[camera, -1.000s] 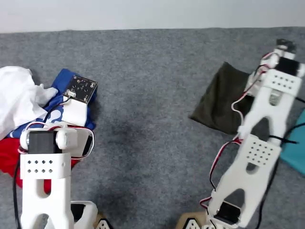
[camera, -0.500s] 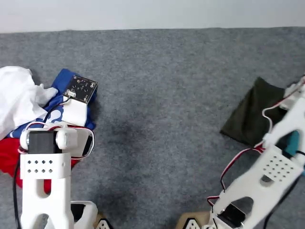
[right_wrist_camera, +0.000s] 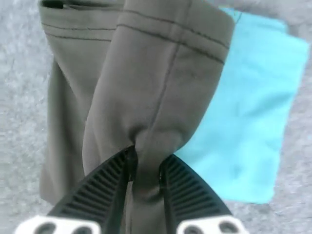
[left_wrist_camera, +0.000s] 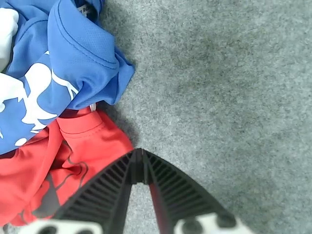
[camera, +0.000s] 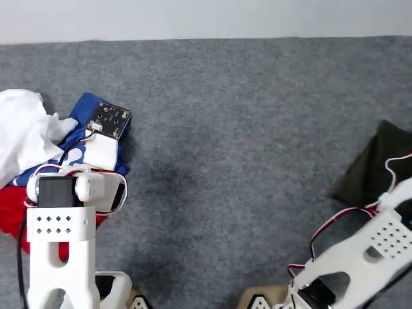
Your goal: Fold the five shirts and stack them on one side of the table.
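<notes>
Right pincer (right_wrist_camera: 146,157) is clamped on a bunch of the folded dark shirt (right_wrist_camera: 146,73), holding it right over the flat turquoise shirt (right_wrist_camera: 248,112), likely so it can land there and build the stack. Left pincer (left_wrist_camera: 141,157) is pinched shut on nothing above the tabletop (left_wrist_camera: 219,73), beside the crumpled red shirt (left_wrist_camera: 63,165), blue shirt (left_wrist_camera: 58,83) and white shirt (camera: 22,125).

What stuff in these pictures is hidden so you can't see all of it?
The crumpled white shirt: high view, cut off by the left edge.
The red printed shirt: high view, mostly under the left arm; left wrist view, partly behind the left tool.
The dark olive shirt: high view, cut off by the right edge.
The flat turquoise shirt: right wrist view, partly under the olive shirt.
</notes>
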